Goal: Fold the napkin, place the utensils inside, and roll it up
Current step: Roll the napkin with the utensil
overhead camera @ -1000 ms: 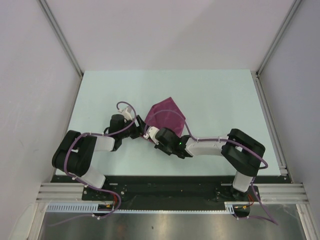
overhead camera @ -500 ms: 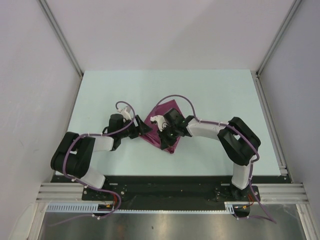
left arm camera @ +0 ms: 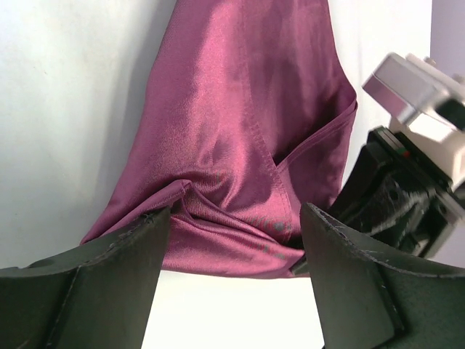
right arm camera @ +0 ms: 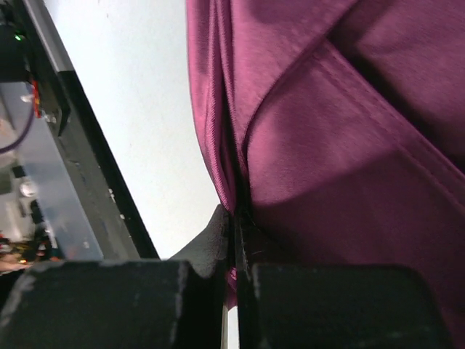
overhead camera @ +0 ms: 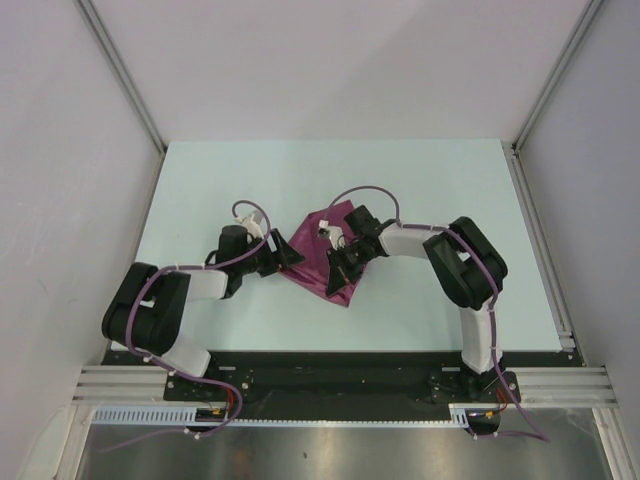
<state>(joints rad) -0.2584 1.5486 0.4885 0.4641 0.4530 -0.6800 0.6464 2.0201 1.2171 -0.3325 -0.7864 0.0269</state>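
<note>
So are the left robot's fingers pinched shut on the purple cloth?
No, in the left wrist view the left gripper has its fingers wide apart, and the napkin sits bunched in the gap.

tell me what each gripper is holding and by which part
The right gripper is shut on the napkin, pinching a folded edge. The left gripper is open, straddling a bunched end of it, holding nothing.

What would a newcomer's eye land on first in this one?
The plum napkin, crumpled at the middle of the pale table, is the only strong colour. The right claw is shut on its folded edge. The left claw, open, straddles a bunched corner.
</note>
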